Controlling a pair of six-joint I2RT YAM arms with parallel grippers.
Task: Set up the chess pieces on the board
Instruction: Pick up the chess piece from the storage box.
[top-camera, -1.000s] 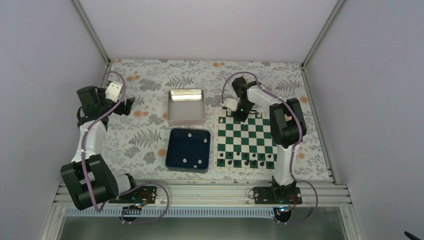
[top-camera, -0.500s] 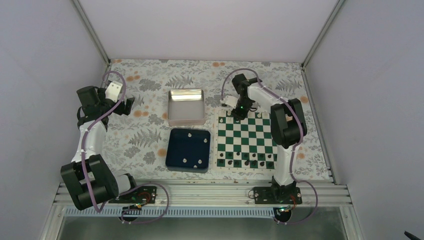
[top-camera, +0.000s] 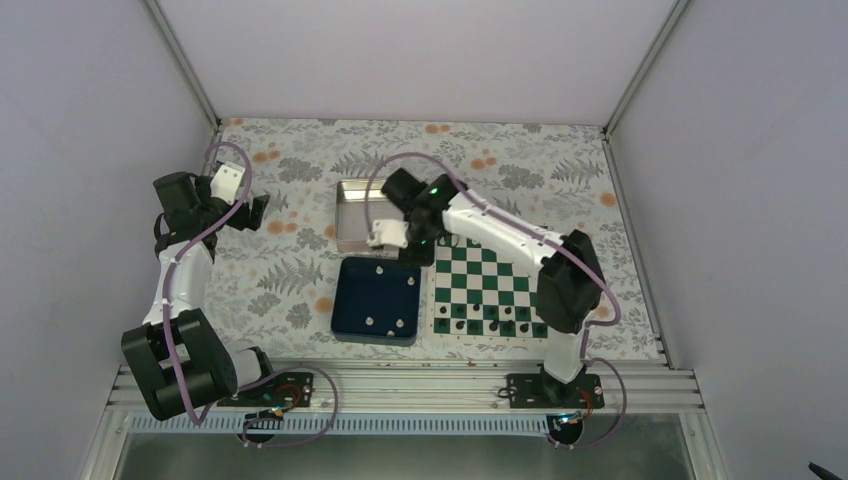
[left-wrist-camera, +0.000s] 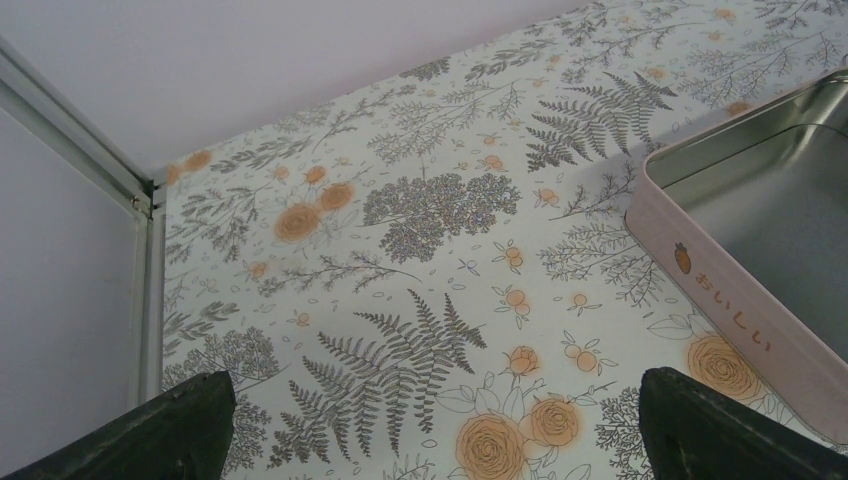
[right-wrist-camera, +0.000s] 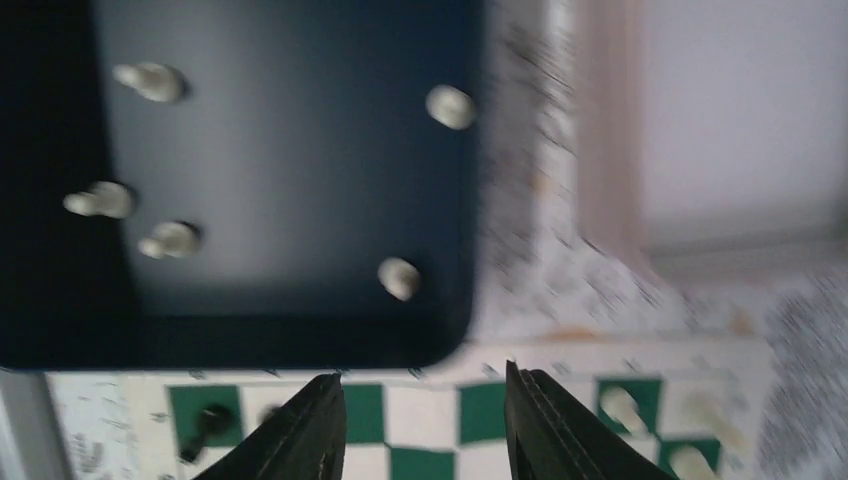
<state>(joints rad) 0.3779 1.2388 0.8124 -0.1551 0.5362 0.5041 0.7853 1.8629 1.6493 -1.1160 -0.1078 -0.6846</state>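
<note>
Stretching left over the board (top-camera: 495, 287), the right gripper (right-wrist-camera: 423, 380) hovers empty, jaws apart, beside the tray (top-camera: 362, 292).

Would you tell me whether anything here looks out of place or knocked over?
Five pale chess pieces lie in the dark blue square tray, off the green-and-white chessboard; some seem tipped over, though that view is blurred.

Your right tool (right-wrist-camera: 422, 378) hangs above the blue tray's (top-camera: 352, 300) far right corner, tin (top-camera: 372, 242) wall just beyond the tray, board (top-camera: 492, 282) just right of it, pale pieces (right-wrist-camera: 450, 106) scattered inside, you have open bench (top-camera: 280, 285) left of the tray.
</note>
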